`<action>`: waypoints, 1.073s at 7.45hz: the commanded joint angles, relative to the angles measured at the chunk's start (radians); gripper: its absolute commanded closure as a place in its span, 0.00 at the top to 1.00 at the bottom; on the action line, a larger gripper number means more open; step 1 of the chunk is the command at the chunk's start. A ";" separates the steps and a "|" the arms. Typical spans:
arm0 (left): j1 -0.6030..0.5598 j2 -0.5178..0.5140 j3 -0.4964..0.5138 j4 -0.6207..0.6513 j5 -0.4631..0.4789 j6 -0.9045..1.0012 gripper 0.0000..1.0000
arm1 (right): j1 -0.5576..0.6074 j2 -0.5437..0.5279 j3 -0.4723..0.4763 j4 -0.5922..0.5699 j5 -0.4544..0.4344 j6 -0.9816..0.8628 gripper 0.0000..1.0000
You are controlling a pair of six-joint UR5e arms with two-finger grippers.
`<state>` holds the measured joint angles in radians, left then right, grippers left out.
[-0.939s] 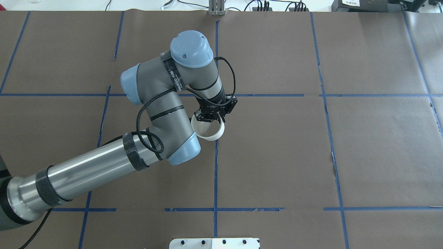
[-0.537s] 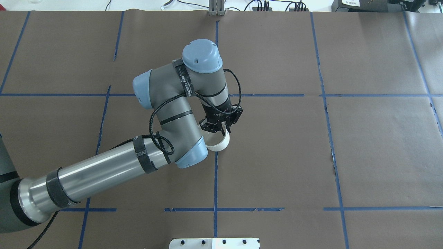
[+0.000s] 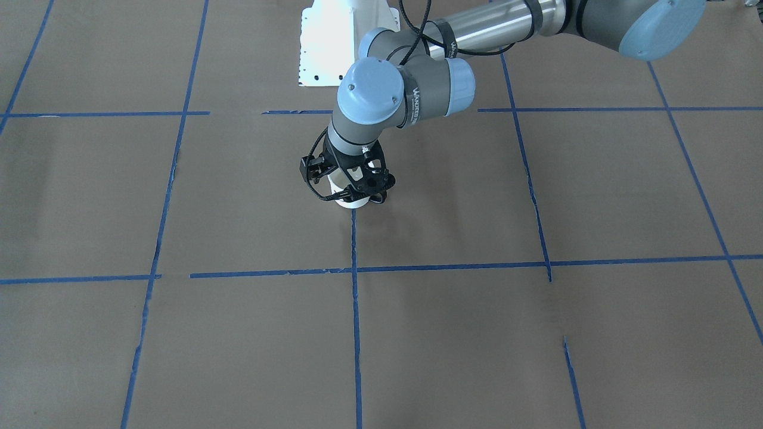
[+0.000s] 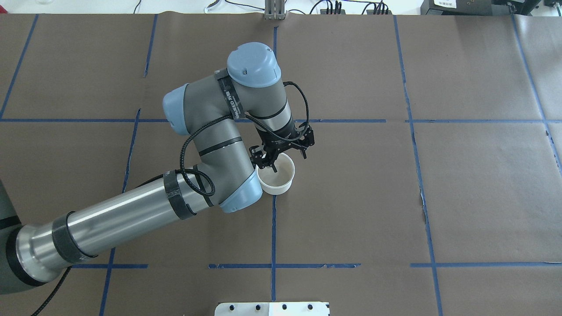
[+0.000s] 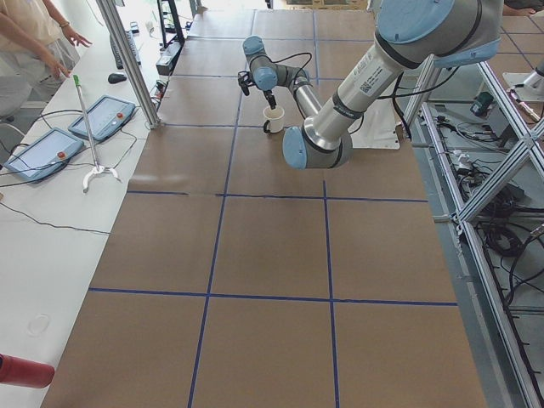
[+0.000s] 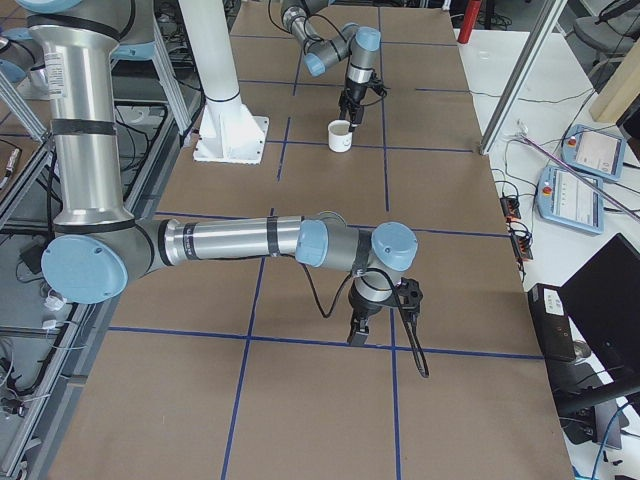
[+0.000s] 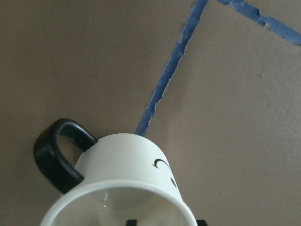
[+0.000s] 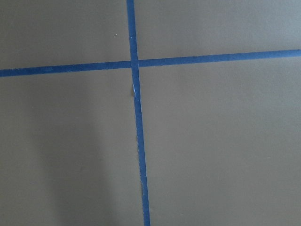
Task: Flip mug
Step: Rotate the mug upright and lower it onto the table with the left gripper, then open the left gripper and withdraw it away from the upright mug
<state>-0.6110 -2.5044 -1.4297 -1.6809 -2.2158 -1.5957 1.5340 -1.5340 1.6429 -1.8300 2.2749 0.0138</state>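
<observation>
I read the flip as nearly finished. The mug (image 4: 276, 181) stands upright with its mouth open to the ceiling, a little left of centre in the overhead view. It sits on the tabletop (image 4: 373, 197) partway along a blue tape line (image 4: 273, 228). In the left wrist view its black handle (image 7: 56, 153) shows at lower left.

My left claw (image 4: 275, 164) hangs over the far rim. One fingertip is inside the mouth and one outside the wall, with a clear gap between them, so I take it as released.

The right claw (image 6: 360, 332) sits low near the bottom of the right-side view, well away, and it is parted.

Next I would lift the left claw straight up, so the inner finger clears the rim without tipping the mug.
</observation>
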 commanded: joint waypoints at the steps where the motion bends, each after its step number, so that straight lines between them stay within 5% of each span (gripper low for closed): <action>1: -0.086 0.176 -0.290 0.130 -0.004 0.212 1.00 | 0.000 0.000 0.000 0.000 0.000 0.000 1.00; 3: -0.278 0.396 -0.431 0.138 -0.004 0.570 1.00 | 0.000 0.000 0.000 0.000 0.000 0.000 1.00; 8: -0.741 0.833 -0.356 0.162 -0.007 1.604 1.00 | 0.000 0.000 0.000 0.000 0.000 0.000 1.00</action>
<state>-1.2254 -1.7590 -1.8175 -1.5290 -2.2223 -0.1937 1.5340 -1.5346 1.6429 -1.8300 2.2749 0.0138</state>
